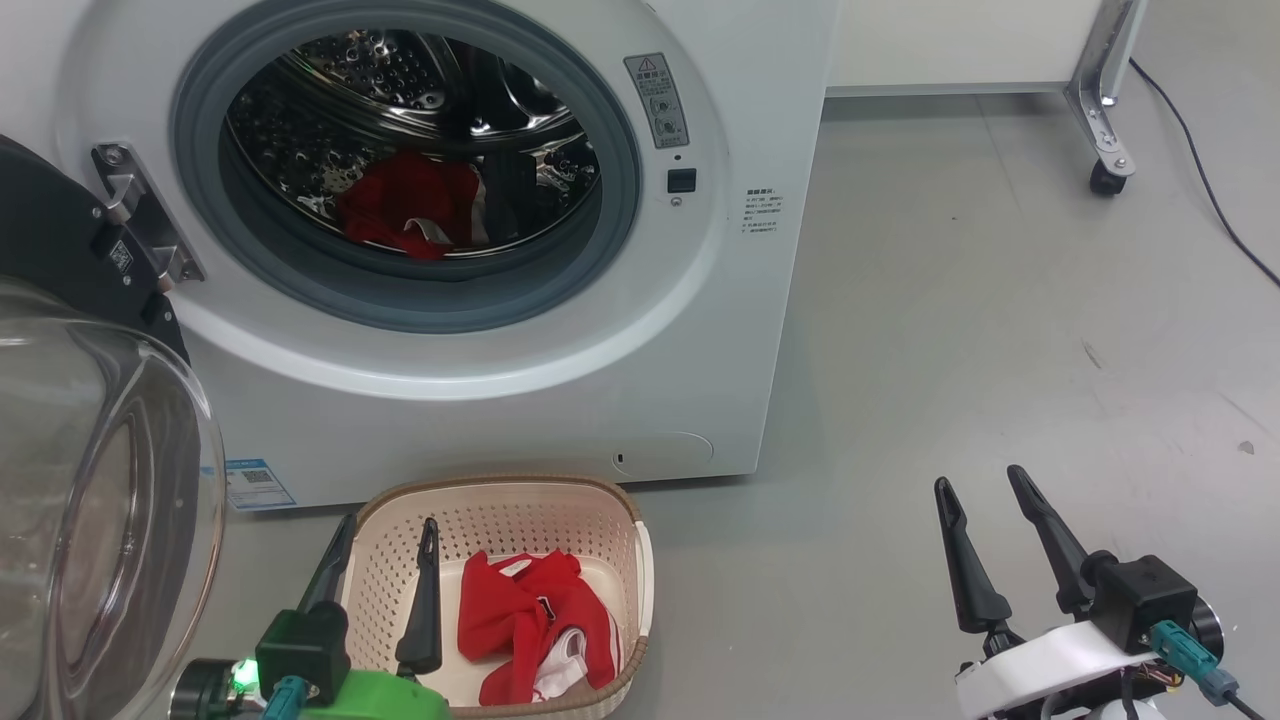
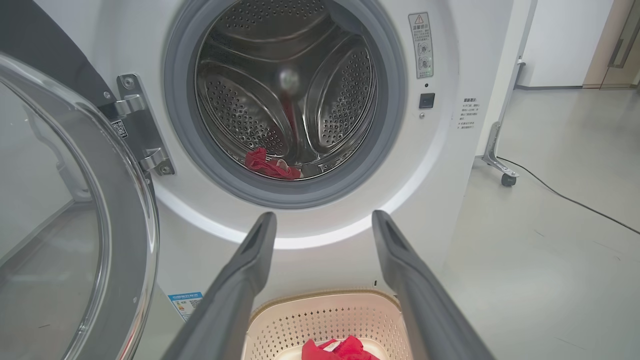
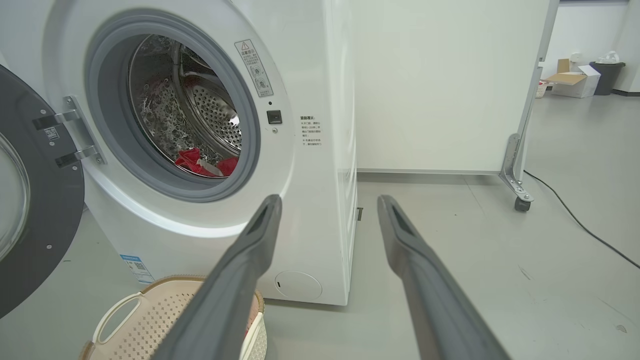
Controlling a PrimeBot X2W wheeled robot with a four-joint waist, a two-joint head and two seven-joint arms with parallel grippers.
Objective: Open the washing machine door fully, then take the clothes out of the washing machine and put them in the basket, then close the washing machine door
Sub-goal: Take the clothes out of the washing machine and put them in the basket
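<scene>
Unloading was half done, I judged: red clothes in the basket, more inside the washing machine. My left gripper and right gripper gaped empty; next, I had to reach inside.

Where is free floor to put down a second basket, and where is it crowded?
Free: the grey floor right of the washing machine, between the wheeled stand and a cable behind and the right gripper in front. Crowded: before the machine, where the basket with red clothes, the left gripper over it and the open door stand close.
</scene>
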